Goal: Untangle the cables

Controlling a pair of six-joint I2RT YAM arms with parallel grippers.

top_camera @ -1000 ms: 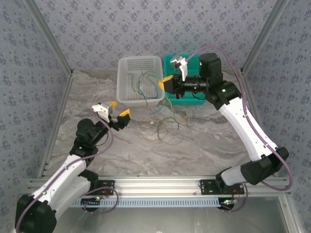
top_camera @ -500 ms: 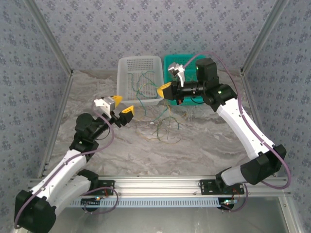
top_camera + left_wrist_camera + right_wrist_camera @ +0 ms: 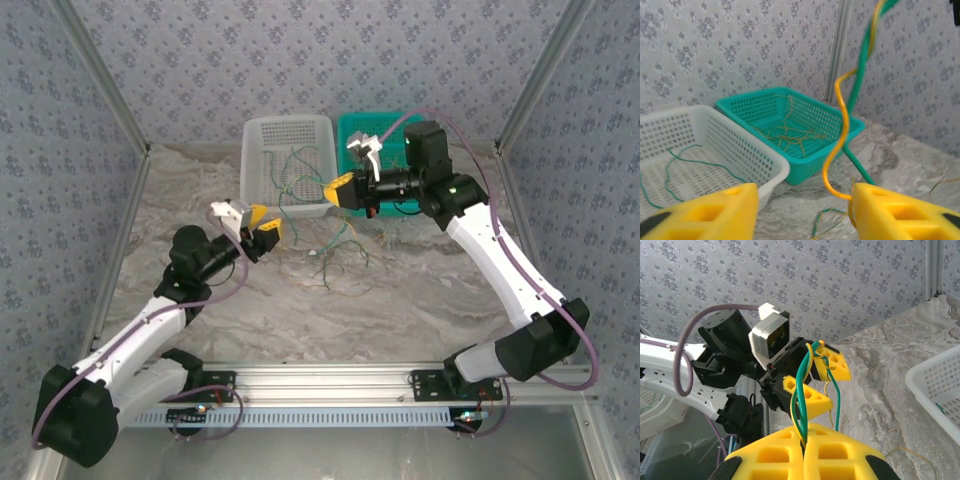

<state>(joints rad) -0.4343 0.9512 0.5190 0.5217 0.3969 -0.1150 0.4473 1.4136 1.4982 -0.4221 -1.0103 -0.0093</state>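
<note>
Plenty of elbow room: the near half of the worktop [image 3: 400, 310] is bare marble, and both side edges are free too. The white basket [image 3: 262, 150] and the teal basket [image 3: 350, 128] sit side by side against the far edge. The right gripper [image 3: 338, 190] hovers at the white basket's near right corner, jaws pinched tight on a green and a yellow strand of the cables [image 3: 801, 390]. Those two strands hang wavy and twisted round each other, dangling in the gap of the left gripper [image 3: 805, 215], whose jaws are spread wide with nothing pinched. A loose tangle of green and tan loops lies mid-worktop, just in front of the baskets. Green strands curl in the white one, tan ones in the teal.
</note>
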